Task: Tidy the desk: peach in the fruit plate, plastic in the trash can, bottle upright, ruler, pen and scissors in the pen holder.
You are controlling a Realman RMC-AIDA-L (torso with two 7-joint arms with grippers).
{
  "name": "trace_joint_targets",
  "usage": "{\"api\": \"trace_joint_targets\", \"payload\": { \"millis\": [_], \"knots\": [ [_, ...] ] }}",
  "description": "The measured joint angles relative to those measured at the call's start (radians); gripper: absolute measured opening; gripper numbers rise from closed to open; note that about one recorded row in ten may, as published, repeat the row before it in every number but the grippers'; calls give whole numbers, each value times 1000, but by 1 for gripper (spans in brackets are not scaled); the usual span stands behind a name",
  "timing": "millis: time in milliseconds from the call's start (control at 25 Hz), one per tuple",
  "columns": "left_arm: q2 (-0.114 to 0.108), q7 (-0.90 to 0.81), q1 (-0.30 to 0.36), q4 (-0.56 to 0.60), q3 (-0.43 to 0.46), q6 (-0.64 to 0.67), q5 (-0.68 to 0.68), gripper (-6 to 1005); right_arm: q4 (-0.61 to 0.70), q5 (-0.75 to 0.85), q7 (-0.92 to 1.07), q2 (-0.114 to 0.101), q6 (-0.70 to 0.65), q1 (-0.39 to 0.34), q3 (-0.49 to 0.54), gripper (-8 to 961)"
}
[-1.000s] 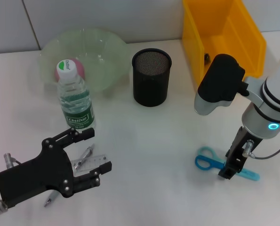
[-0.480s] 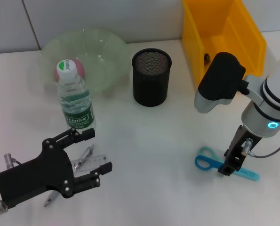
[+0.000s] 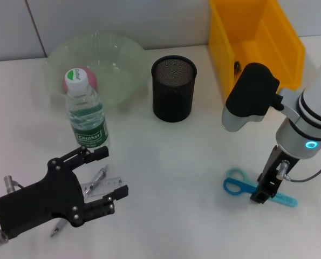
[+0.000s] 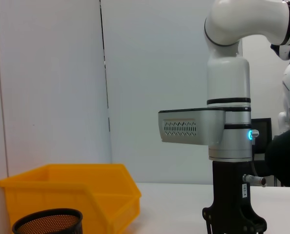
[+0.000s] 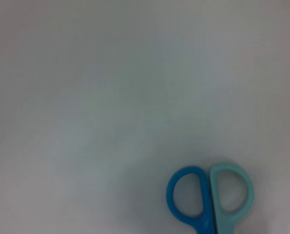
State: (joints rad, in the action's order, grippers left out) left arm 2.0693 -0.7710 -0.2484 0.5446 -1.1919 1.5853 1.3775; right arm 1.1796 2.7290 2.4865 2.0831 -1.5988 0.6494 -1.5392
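The right gripper (image 3: 260, 195) stands over the blue scissors (image 3: 241, 186) lying flat on the table (image 3: 171, 162) (finger spread cannot be told); a shallow pinch might slip; the left gripper (image 3: 103, 181) waits, fingers wide.

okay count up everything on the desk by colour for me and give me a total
Green: 2, the bowl and the bottle
Pink: 1, the peach
Black: 1, the mesh pen holder
Yellow: 1, the bin
Blue: 1, the scissors
Clear or silver: 2, the ruler and the pen
Total: 8
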Motion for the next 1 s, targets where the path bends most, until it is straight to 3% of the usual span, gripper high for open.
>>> {"api": "trace_joint_targets", "payload": {
  "millis": [640, 1000],
  "knots": [
    [-2, -1, -1, 6, 0, 10, 0, 799, 29, -5, -11, 1, -1, -8, 8, 245],
    [-1, -2, -2, 8, 5, 12, -1, 799, 175, -46, -31, -3, -15, -74, 149, 225]
  ]
}}
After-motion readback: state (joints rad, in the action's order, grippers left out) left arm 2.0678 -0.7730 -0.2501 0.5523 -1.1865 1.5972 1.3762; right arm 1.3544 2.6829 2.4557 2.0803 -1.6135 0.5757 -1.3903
